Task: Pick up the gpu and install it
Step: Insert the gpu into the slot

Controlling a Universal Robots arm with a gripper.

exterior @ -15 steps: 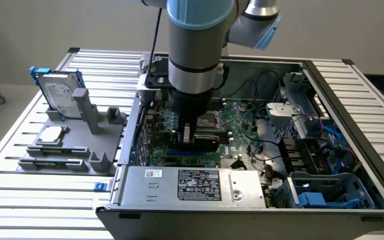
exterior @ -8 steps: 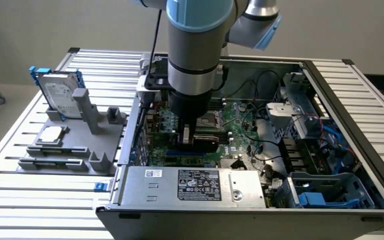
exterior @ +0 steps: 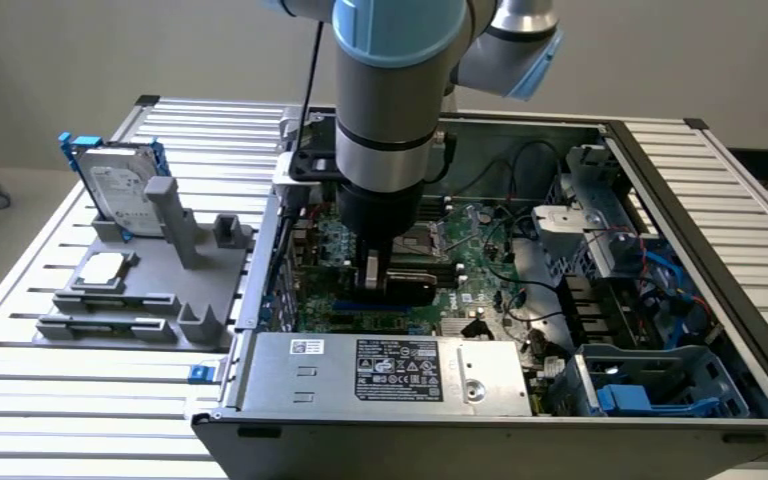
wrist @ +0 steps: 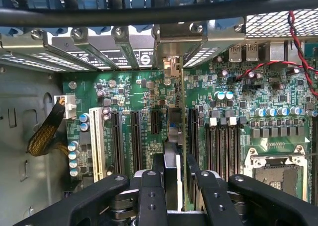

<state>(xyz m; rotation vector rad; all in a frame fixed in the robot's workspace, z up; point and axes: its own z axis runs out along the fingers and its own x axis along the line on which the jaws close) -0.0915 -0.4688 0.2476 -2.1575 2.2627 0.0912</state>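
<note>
Being pinched by the claw [exterior: 381, 272], the gpu [exterior: 414, 288] is held low over the board [exterior: 484, 232] in the frame's middle, and could be bent if pushed down beside a slot [wrist: 135, 139].

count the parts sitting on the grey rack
4: a hard drive standing on edge at the far end of the rack, a chip lying flat nearer the camera, and two memory sticks in the holders nearest it; none seems hidden.
</note>
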